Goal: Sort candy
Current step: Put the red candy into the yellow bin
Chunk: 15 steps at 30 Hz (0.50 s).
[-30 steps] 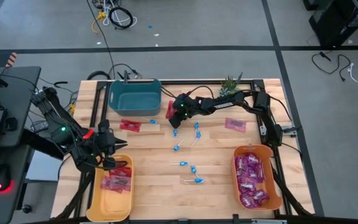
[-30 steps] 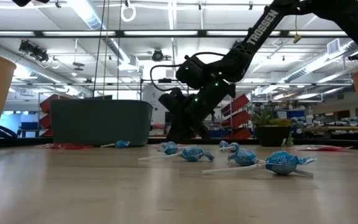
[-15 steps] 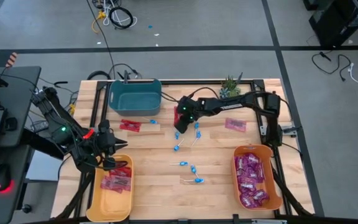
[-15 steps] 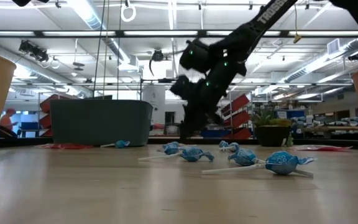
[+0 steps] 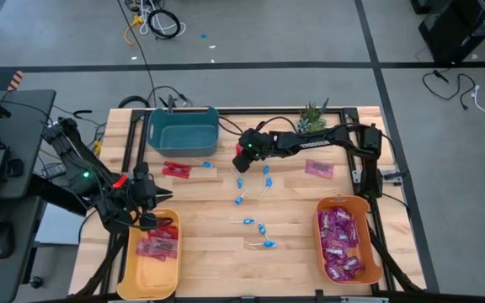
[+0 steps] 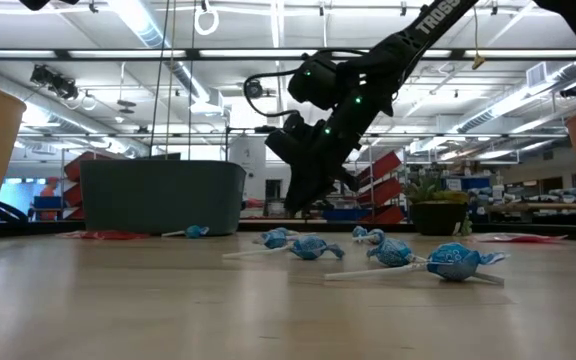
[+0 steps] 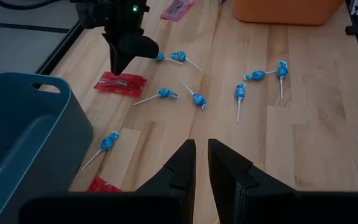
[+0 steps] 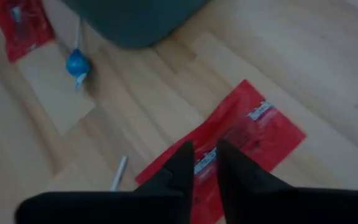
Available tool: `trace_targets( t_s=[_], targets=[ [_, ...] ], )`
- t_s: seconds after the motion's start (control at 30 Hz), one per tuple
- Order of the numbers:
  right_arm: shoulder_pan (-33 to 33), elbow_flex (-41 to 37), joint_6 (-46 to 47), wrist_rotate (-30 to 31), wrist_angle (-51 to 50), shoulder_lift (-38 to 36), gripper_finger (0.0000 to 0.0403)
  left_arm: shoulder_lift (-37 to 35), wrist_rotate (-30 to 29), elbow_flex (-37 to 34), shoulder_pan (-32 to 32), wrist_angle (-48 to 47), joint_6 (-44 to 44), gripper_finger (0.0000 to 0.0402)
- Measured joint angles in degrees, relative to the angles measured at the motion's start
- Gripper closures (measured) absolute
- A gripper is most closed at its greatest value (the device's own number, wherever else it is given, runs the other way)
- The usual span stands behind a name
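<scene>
Candy: red packet (image 8: 229,146) lying flat, diagonal, under right end effector (image 8: 199,163)

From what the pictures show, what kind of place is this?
Probably a robotics lab or workshop hall: a wooden table set on a bare concrete floor, loose cables lying on it, and long ceiling lights over shelving.

From above, the right gripper (image 5: 241,157) covers most of the red packet (image 8: 224,150) lying near the table's far edge beside the teal bin (image 5: 183,130), while its wrist camera shows that packet blurred, its print unreadable, with a lollipop stick (image 8: 118,172) half hidden
</scene>
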Motion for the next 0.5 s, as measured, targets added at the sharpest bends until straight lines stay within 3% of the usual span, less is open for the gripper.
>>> trace_targets(
  t_s=[0.3, 0.5],
  targets=[
    [0.2, 0.2, 1.5, 3.2, 0.5, 0.9, 0.0254, 0.0, 0.0, 0.0, 0.0, 0.0, 0.0, 0.0355],
    [1.0, 0.1, 3.2, 3.2, 1.3, 3.5, 0.0216, 0.0, 0.1, 0.0, 0.0, 0.0, 0.0, 0.0355]
  ],
)
